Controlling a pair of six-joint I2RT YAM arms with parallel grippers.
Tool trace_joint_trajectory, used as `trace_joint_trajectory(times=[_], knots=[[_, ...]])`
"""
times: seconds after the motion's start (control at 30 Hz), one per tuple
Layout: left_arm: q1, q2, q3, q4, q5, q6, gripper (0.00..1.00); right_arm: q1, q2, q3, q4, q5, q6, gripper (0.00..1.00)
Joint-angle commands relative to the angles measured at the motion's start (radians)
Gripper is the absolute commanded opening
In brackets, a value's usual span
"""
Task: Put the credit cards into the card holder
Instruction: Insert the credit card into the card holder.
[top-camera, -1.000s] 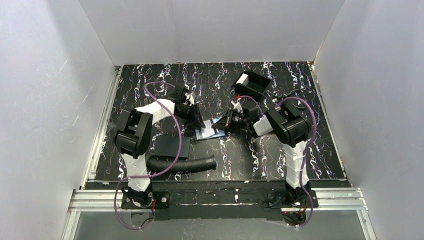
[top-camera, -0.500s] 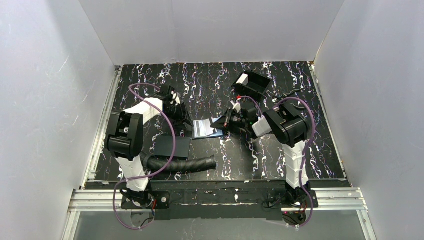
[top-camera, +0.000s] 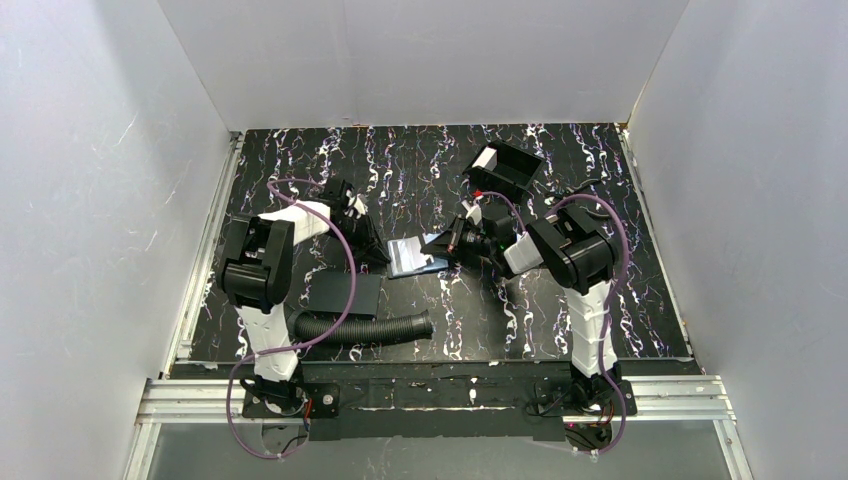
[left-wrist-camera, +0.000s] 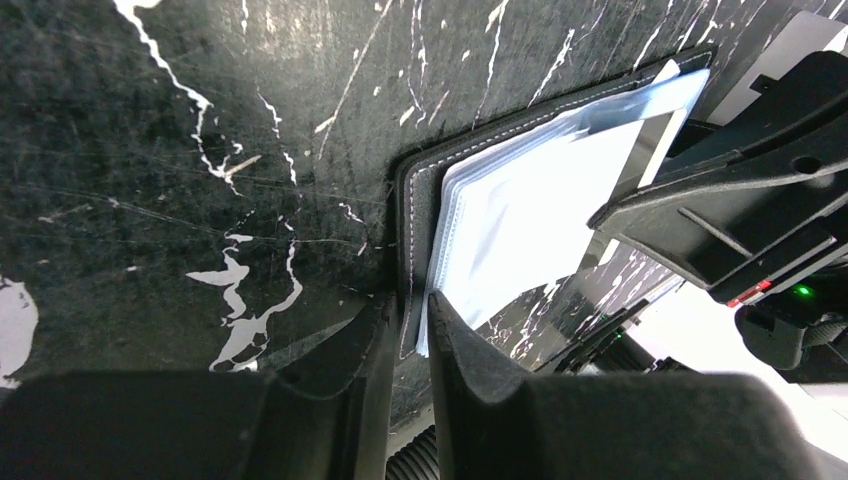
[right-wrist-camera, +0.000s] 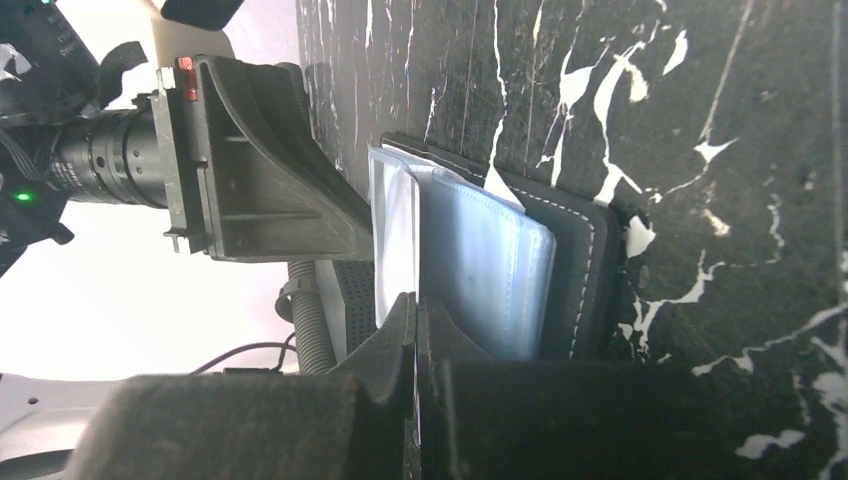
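Observation:
The card holder (top-camera: 412, 255) lies open mid-table between both arms, a black stitched cover (left-wrist-camera: 418, 200) with pale clear leaves (left-wrist-camera: 520, 230) fanned up. My left gripper (left-wrist-camera: 410, 305) is shut on the cover's near edge. From the other side my right gripper (right-wrist-camera: 415, 300) is pressed shut on a thin pale sheet (right-wrist-camera: 393, 235) standing out of the holder (right-wrist-camera: 585, 270). I cannot tell whether that sheet is a credit card or a sleeve. A bluish leaf (right-wrist-camera: 485, 270) lies beside it. No loose credit cards show clearly.
A flat black pad (top-camera: 345, 293) and a black corrugated hose (top-camera: 365, 328) lie in front of the left arm. An open black box (top-camera: 507, 168) holding something white sits at the back, behind the right arm. White walls close in the table.
My left gripper drew back to the left, then came back and closed on the holder's cover edge. The right gripper stayed shut at the holder.

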Motion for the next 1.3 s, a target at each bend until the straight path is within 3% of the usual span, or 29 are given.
trace_joint_trajectory(times=[0.0,0.3,1.27], knots=[[-0.018,0.007,-0.056,0.005,-0.015,-0.009,0.15,0.021,0.031,-0.002,0.082,0.047,0.044,0.01],[-0.027,0.007,-0.068,0.039,-0.003,-0.034,0.12,0.052,0.059,0.002,0.159,0.052,0.094,0.01],[-0.026,0.047,0.048,-0.089,-0.108,0.065,0.11,0.057,0.090,0.130,-0.035,-0.144,-0.145,0.01]])
